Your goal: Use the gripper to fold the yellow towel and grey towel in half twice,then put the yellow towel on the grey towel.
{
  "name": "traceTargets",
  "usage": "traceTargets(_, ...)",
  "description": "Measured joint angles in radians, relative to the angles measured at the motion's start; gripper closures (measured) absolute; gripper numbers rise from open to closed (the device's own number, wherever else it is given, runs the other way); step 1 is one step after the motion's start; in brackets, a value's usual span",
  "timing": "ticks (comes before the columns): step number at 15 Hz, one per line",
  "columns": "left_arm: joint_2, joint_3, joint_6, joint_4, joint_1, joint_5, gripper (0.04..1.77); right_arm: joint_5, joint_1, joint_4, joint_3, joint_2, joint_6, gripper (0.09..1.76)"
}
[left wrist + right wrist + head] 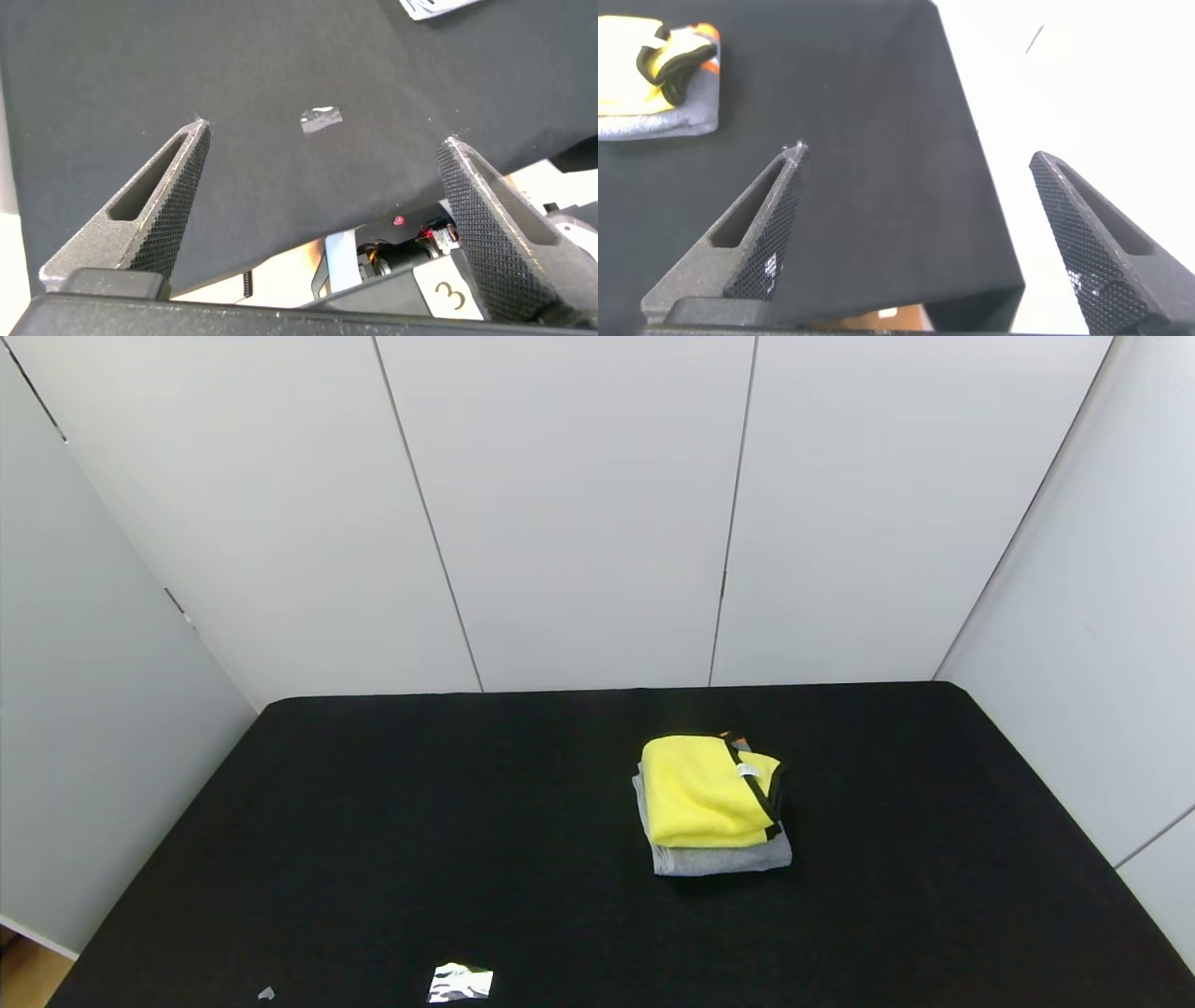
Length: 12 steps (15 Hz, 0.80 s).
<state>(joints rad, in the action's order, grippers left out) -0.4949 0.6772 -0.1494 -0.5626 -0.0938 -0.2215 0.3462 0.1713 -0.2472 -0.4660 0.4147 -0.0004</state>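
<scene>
In wrist views only: fingers (177,201) apart.

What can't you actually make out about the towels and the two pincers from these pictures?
- Grey towel: the yellow towel covers most of it in the head view, so its fold count is hidden.
- Both towels: cut off by the picture edge in the right wrist view.
- Left pincer and right pincer: outside the head view; each shows only in its own wrist view, open and empty.
- Small shiny scrap: too small to identify.

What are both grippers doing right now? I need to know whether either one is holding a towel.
Left gripper: open, holding nothing, over the black table.
Right gripper: open, holding nothing, away from the yellow towel stacked on the grey towel.
</scene>
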Motion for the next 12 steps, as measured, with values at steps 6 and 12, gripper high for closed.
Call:
traceTargets(6, 0.118, 0.037, -0.001, -0.067, 0.131, -0.010, 0.09, -0.133, -0.201, -0.080, -0.019, -0.136, -0.025, 0.15)
traceTargets(12, 0.243, 0.020, 0.000, -0.098, 0.140, -0.016, 0.09, -0.241, -0.177, -0.121, 0.026, -0.309, -0.014, 0.15)
